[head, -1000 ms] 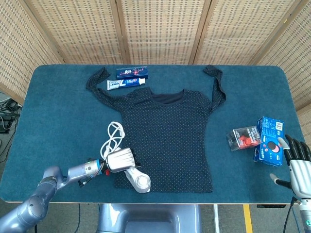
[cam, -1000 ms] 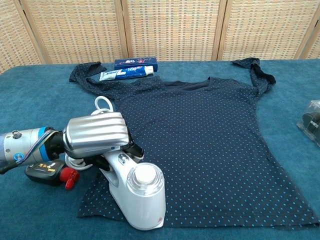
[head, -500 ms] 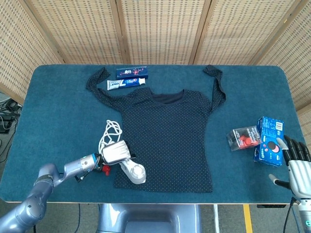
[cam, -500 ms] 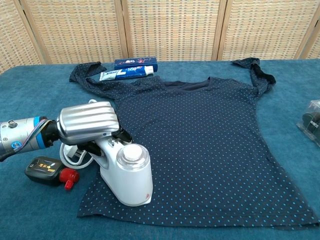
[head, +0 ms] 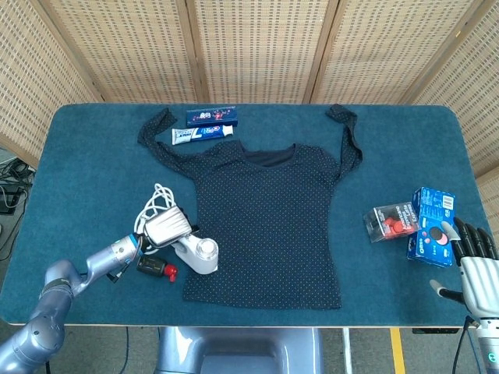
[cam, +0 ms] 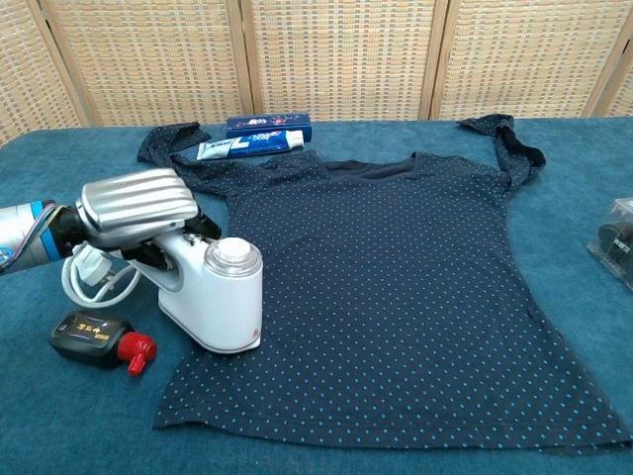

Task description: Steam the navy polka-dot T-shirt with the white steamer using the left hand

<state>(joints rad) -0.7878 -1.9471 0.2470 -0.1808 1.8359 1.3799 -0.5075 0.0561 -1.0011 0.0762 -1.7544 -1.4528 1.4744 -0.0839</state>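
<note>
White steamer (cam: 213, 297), rigid, probably top-heavy, moves over the soft navy polka-dot T-shirt (head: 269, 218) at its lower left edge, left hand (cam: 134, 206) wrapped round its handle, the sensible grip; right hand (head: 477, 269) idle, fingers apart.

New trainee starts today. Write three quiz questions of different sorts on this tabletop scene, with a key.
1. True or false: the left hand holds the white handheld steamer.
2. Which lies nearest the steamer? A. blue toothpaste box B. small black bottle with red cap C. blue carton
3. Fill in: the steamer moves over the navy polka-dot T-shirt's ___ edge, by the hem.

Key: 1 true; 2 B; 3 left
</note>
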